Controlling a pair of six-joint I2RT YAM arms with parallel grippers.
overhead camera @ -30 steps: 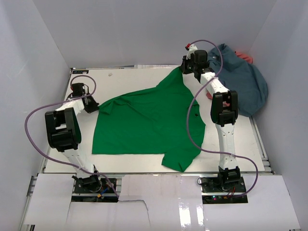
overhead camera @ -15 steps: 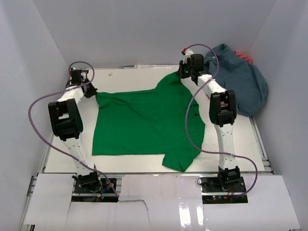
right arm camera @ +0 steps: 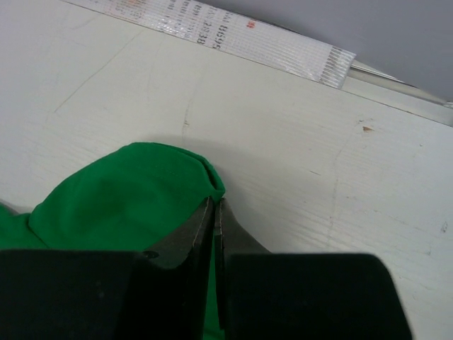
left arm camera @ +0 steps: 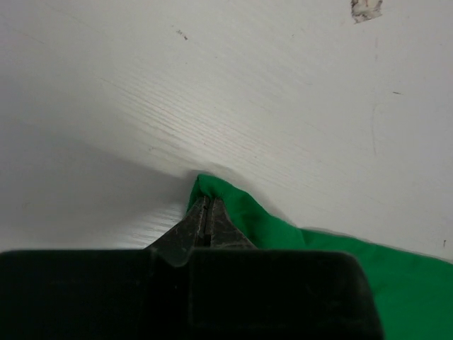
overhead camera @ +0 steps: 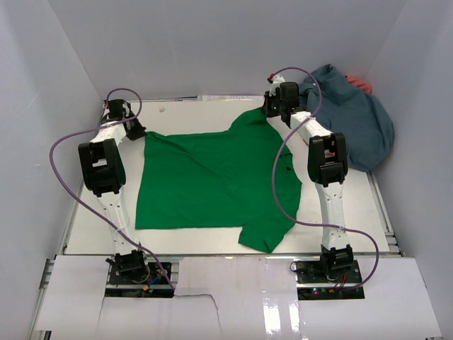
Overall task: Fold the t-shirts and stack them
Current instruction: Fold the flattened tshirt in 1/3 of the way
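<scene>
The green t-shirt (overhead camera: pixel 212 177) lies spread across the middle of the white table (overhead camera: pixel 354 212). At the far left, my left gripper (overhead camera: pixel 138 134) is shut on a corner of the green cloth (left arm camera: pixel 233 205). My right gripper (overhead camera: pixel 267 112) at the far right of the shirt is shut on another corner of the green cloth (right arm camera: pixel 134 191). The cloth between the two grippers is stretched along the far side. A slate blue-grey t-shirt (overhead camera: pixel 354 117) lies bunched at the far right corner, with a bit of coral red t-shirt (overhead camera: pixel 359 83) showing behind it.
White walls enclose the table on three sides. A strip of tape (right arm camera: pixel 233 35) runs along the far edge of the table. Purple cables loop from both arms. The near right sleeve of the green t-shirt (overhead camera: pixel 265 237) reaches close to the near table edge.
My left gripper has carried its corner of the green t-shirt toward the far left, flattening the cloth's far edge. My right gripper has lowered slightly at the far side.
</scene>
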